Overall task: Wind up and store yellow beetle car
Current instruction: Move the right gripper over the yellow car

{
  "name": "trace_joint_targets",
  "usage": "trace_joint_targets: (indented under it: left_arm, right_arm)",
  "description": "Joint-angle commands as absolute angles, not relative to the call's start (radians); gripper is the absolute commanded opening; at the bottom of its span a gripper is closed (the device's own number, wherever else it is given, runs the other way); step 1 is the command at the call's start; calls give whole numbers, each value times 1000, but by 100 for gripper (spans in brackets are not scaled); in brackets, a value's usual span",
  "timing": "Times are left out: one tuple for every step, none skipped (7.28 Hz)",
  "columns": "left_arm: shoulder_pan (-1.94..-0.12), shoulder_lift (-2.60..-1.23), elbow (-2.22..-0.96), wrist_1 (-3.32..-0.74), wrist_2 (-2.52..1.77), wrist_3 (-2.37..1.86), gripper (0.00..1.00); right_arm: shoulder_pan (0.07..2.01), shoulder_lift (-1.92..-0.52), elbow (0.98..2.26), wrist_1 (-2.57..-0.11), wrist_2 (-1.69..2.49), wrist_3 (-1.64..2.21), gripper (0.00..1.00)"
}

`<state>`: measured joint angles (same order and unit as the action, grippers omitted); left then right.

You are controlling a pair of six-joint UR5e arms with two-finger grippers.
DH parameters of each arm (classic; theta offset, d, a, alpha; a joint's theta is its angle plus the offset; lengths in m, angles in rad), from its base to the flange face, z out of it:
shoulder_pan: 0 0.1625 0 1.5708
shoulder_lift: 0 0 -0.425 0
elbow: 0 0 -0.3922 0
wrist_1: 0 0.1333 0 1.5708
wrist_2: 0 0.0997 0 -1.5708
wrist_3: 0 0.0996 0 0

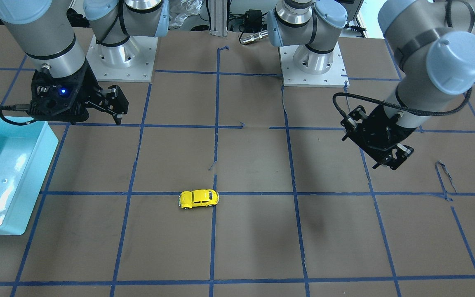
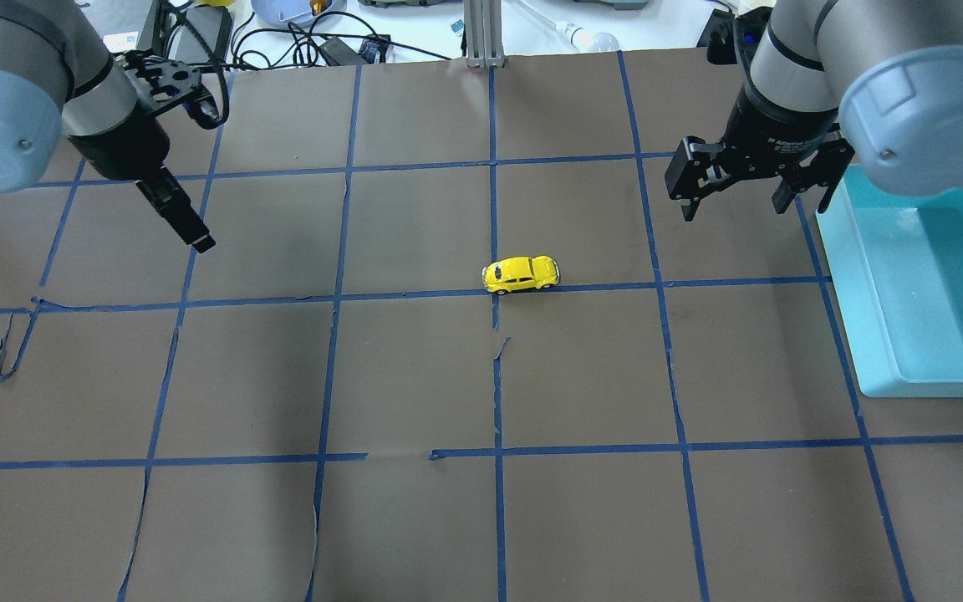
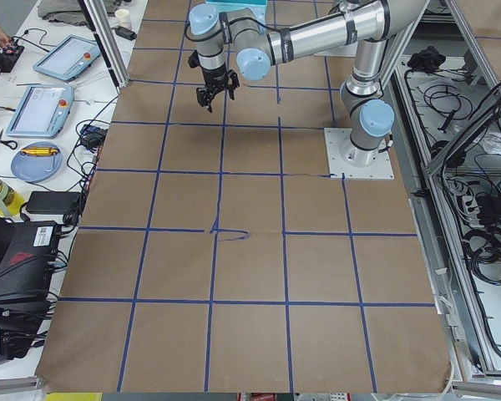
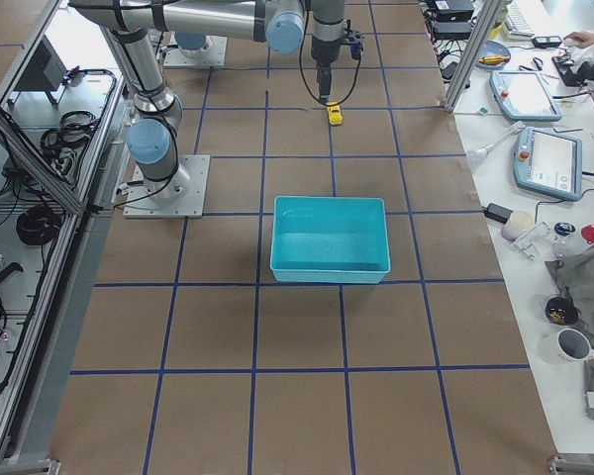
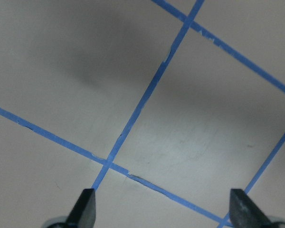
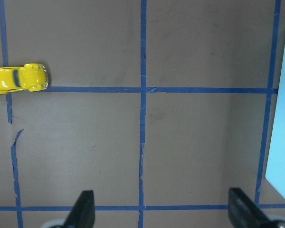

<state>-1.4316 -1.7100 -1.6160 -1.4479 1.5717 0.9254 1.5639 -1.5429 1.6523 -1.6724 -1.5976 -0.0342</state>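
table (image 2: 415, 518): brown paper cover | yellow beetle car (image 2: 521, 274): on its wheels mid-table, on a blue tape line (image 2: 615, 285), well apart from both arms | teal bin (image 2: 933, 386): robot's right side, away from car | right end effector (image 2: 732, 205): released, empty, above table by bin's far corner | left end effector (image 1: 391, 160): released, empty, above far left of table

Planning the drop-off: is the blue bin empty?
Empty: the bin shows only bare floor; the car sits out on the table.
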Motion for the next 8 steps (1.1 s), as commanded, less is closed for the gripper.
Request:
trace_joint_targets:
  left_arm:
    - [-1569, -1648, -1602, -1454, 1529, 462, 100]
    - [-1612, -1625, -1601, -1454, 1526, 301, 100]
    - [-1629, -1593, -1603, -1457, 1534, 240, 100]
    - [-1631, -1571, -1612, -1459, 1529, 209, 100]
    - [-1631, -1560, -1612, -1460, 1529, 165, 100]
    - [-1631, -1543, -1614, -1480, 1528, 163, 100]
    - [-1631, -1540, -1617, -1485, 1528, 163, 100]
    - [-1631, -1539, -1614, -1496, 1529, 150, 100]
  right_arm:
    - [1565, -1537, 1654, -1683, -1585, -46, 100]
    - [1571, -1529, 1654, -1740, -1583, -143, 100]
    - [1574, -1496, 1654, -1762, -1583, -281, 100]
    - [1583, -1465, 1654, -1807, -1583, -398, 100]
    - [1606, -1424, 1654, -1834, -1582, -464, 100]
    - [1652, -1378, 1654, -1885, -1582, -551, 100]
    - [1692, -1341, 1657, -1911, -1582, -625, 100]
    - [1718, -1319, 1695, -1930, -1582, -682, 100]
